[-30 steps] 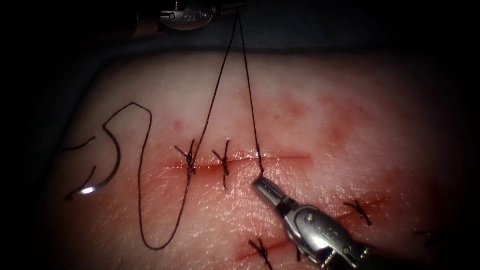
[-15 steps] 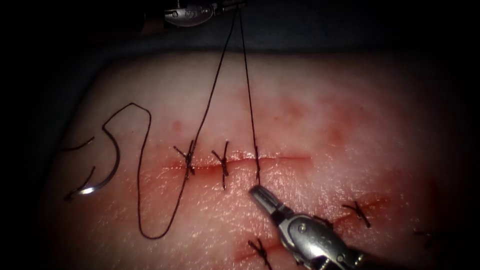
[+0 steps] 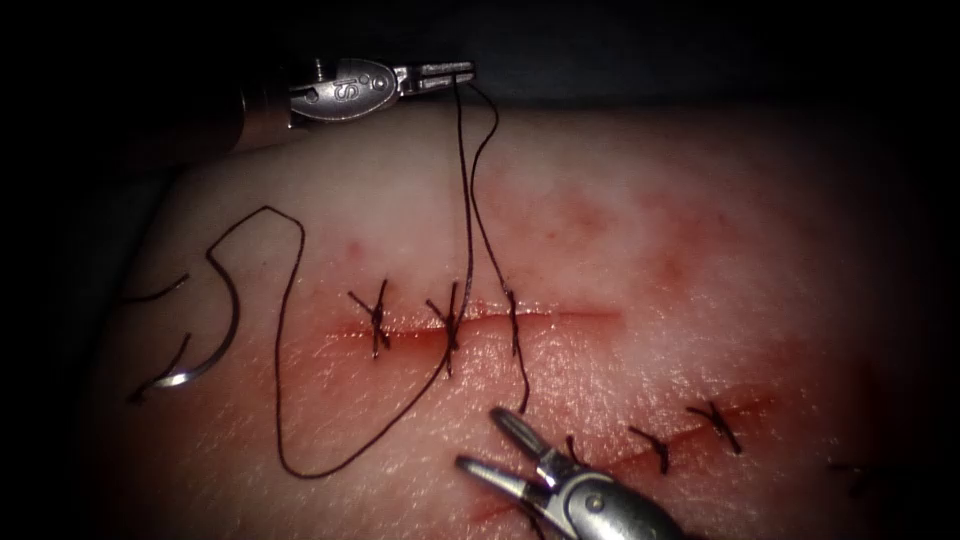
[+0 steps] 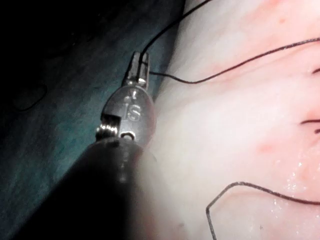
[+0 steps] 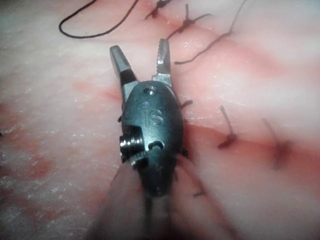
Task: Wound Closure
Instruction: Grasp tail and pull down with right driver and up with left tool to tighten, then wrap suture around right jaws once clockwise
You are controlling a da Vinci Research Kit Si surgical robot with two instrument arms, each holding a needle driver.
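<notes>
Both thread [image 3: 468,215] strands now slack, right end effector [image 3: 482,440] apparently emptied.

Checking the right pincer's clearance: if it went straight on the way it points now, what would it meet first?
Probably the long loose thread running to the needle, just ahead of the open right pincer. Depth is unclear, so it may meet bare tissue first.

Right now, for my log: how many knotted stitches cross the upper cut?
2 on the long red cut: the left knotted stitch near its left end, the second knotted stitch just right. Loose dark thread crosses further right, no knot visible.
</notes>
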